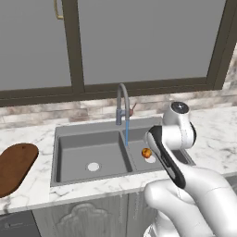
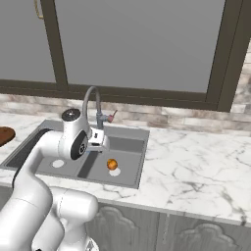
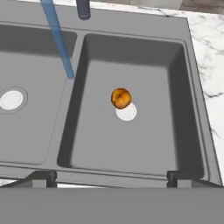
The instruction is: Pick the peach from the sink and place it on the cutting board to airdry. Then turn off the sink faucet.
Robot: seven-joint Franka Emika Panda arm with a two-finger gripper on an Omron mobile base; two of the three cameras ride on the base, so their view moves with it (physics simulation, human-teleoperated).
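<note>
The peach (image 3: 121,98) is small, orange-red, and rests in the sink's right basin, touching the far edge of the white drain (image 3: 127,112). It also shows as the peach (image 1: 146,152) beside my forearm and the peach (image 2: 112,164). My gripper (image 3: 110,177) hovers above the basin's near rim, open, its tips wide apart with nothing between them. The grey double sink (image 1: 55,155) sits in white marble. The sink faucet (image 1: 121,104) is running, and a blue stream (image 3: 59,43) falls by the divider. The dark wooden cutting board (image 1: 16,166) lies left of the sink.
The faucet's reddish lever (image 2: 112,116) sticks out to the spout's right. The left basin has its own white drain (image 3: 12,99). A brick backsplash and dark-framed window stand behind the sink. Marble counter (image 2: 196,166) stretches to the right.
</note>
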